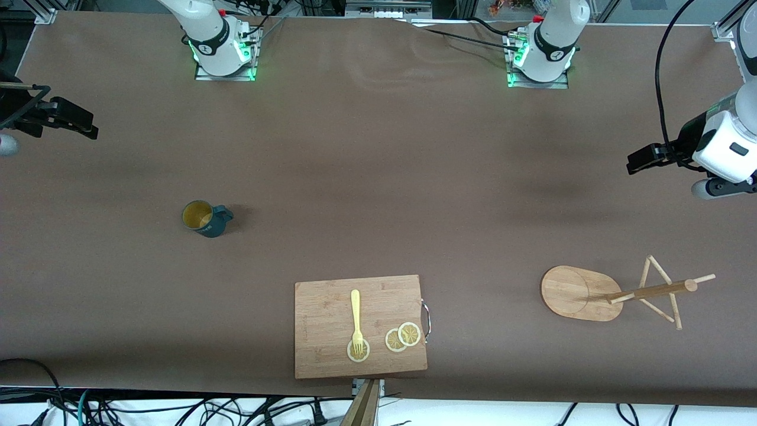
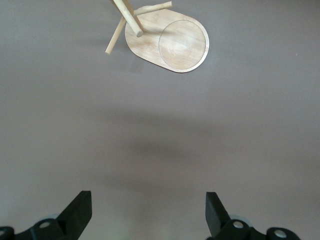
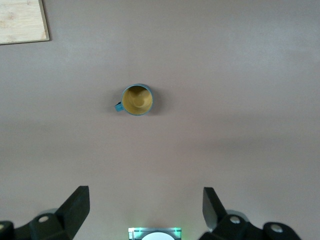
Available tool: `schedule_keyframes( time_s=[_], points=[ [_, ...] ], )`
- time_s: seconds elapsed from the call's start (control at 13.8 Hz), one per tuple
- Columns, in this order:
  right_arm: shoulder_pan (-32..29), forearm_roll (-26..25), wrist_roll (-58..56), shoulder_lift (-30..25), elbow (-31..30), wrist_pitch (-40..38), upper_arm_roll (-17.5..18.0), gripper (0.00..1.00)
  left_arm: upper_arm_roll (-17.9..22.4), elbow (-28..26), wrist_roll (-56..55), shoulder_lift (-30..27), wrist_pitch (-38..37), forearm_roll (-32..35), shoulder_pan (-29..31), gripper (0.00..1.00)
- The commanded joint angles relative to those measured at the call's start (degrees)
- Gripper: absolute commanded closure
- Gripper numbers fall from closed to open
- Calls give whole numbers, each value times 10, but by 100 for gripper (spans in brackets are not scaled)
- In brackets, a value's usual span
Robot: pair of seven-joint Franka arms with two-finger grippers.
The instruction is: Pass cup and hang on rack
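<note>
The dark teal cup (image 1: 204,218) stands upright on the brown table toward the right arm's end, its yellow inside up and its handle toward the table's middle. It also shows in the right wrist view (image 3: 137,99). The bamboo rack (image 1: 575,291) stands toward the left arm's end, with a pole and thin pegs (image 1: 656,290). It also shows in the left wrist view (image 2: 172,42). My right gripper (image 1: 80,123) is open and empty, high over the table's edge, well apart from the cup; its fingers (image 3: 75,205) are wide. My left gripper (image 1: 643,160) is open and empty, over the table short of the rack; its fingers (image 2: 77,210) are wide.
A rectangular wooden cutting board (image 1: 325,313) lies near the front edge at the middle, with a yellow fork (image 1: 355,313) and lemon slices (image 1: 403,337) on it. Its corner shows in the right wrist view (image 3: 20,20). Cables hang below the table's front edge.
</note>
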Motion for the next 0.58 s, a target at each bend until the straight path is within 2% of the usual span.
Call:
schedule_keyframes(
  time_s=[0.0,0.22,0.51],
  points=[
    [-8,4,-1,12,-4,9,2,0,-7,2,-2,-3,0,12,-1,0],
    [-7,-26,-2,38,-5,10,2,0,-5,4,-2,-4,0,13,3,0],
    [-9,-28,-2,63,-8,9,1,0,0,5,-1,1,3,13,5,0]
  ],
)
